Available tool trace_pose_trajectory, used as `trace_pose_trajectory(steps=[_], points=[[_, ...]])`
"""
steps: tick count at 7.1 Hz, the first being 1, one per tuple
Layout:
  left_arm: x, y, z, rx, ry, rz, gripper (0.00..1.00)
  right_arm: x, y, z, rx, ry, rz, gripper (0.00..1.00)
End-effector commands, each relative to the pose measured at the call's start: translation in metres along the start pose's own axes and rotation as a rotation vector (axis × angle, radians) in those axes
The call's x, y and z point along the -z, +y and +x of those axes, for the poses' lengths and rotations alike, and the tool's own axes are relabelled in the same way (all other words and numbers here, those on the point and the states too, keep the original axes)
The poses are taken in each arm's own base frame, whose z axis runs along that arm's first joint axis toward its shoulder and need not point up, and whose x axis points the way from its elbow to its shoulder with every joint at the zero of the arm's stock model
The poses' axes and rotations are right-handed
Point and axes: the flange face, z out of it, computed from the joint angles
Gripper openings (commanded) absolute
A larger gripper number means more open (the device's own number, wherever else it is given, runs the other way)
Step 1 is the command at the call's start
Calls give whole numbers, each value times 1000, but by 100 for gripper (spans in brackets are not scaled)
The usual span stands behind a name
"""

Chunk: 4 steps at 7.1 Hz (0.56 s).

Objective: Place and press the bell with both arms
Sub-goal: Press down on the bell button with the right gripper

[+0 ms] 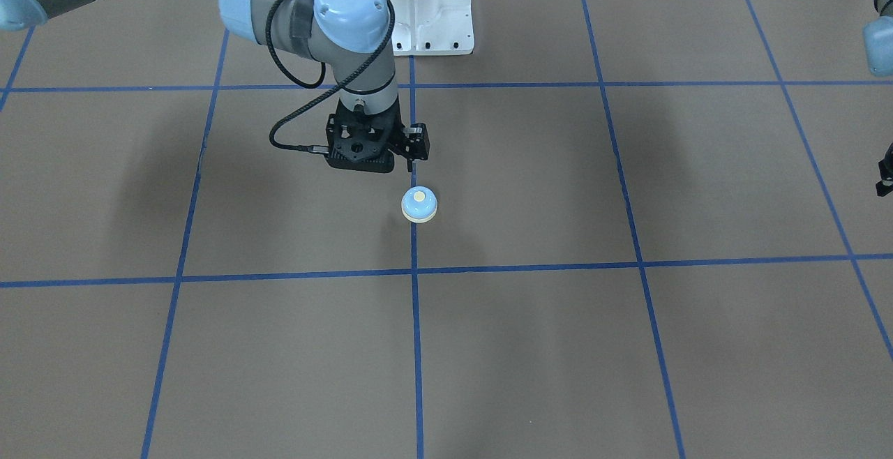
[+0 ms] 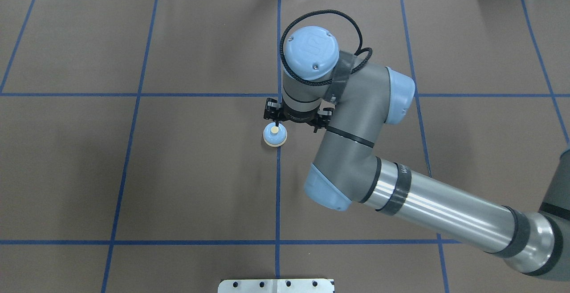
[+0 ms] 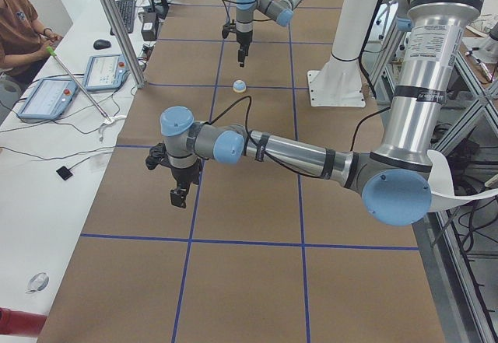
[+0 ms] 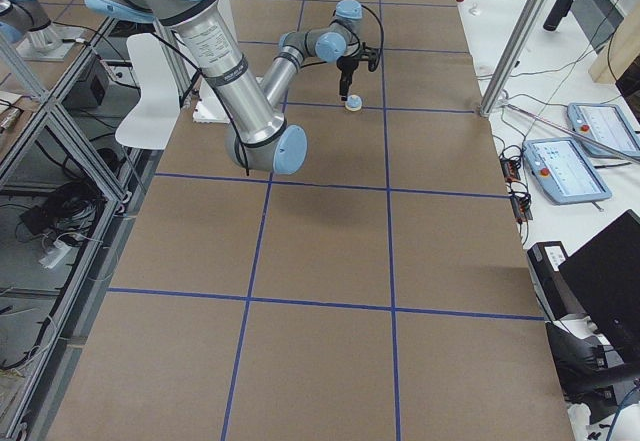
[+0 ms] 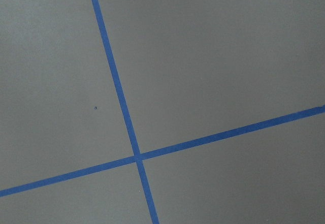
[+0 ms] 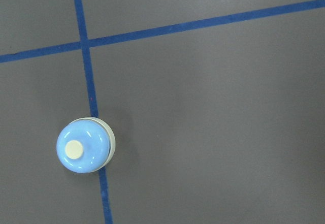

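Upright: bell [image 1: 419, 204] on table [image 1: 628, 361], atop blue tape line [image 1: 417, 347], button up, axis vertical. R gripper [image 1: 410, 164] close over it, finger gap wide; L gripper [image 3: 179, 197] well apart, likewise wide.

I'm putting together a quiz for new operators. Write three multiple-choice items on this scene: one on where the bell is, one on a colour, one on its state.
1. Where does the bell stand? A on a blue tape line; B in a bowl; C on a shelf.
2. What colour is its button? A red; B cream; C black.
3. How does the bell sit? A upright; B on its side; C upside down.

Key: 1 A, the line runs under its base in the right wrist view. 2 B, the button shows cream on the light blue top. 3 A, the button faces straight up in the overhead view.
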Motion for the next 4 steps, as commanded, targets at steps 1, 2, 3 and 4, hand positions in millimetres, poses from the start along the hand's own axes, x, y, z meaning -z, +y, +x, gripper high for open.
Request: trace_pose_trajectory(steps=[1, 2, 3, 4], points=[[0, -1, 0, 0, 0, 0, 100, -24, -18, -40, -49, -29, 6, 70], [2, -1, 0, -1, 0, 4, 100, -28, -19, -39, -73, -22, 5, 29], [3, -1, 1, -1, 0, 6, 100, -36, -22, -38, -81, -7, 2, 0], [3, -1, 1, -1, 0, 6, 100, -36, -22, -38, -79, -8, 2, 0]])
